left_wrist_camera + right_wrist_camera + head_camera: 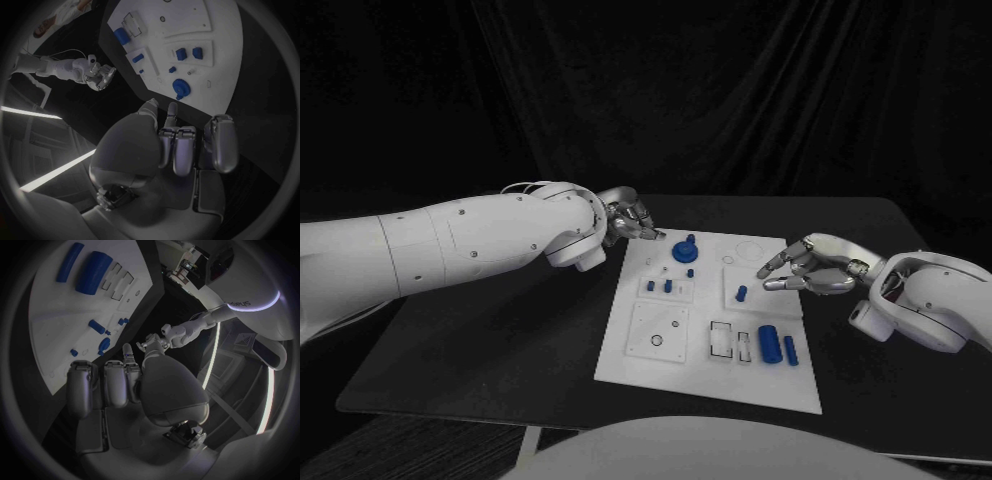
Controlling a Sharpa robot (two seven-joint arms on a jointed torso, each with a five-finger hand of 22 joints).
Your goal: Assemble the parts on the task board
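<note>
The white task board (678,372) lies in the middle of the black table. A blue round knob (685,250) stands near its far edge, two small blue pegs (659,286) sit just nearer, and one blue peg (741,293) stands to their right. A thick blue cylinder (769,345) and a slim one (790,349) lie at the near right. My left hand (632,218) hovers over the board's far-left corner, fingers (181,145) curled, holding nothing. My right hand (808,270) hangs at the board's right edge beside the single peg, fingers (106,385) curled in and empty.
Bare black table (488,350) spreads left of the board, with a narrower strip on its right. Empty rectangular slots (721,338) sit beside the thick cylinder, and a square plate with a ring (656,335) fills the board's near left. A dark curtain hangs behind.
</note>
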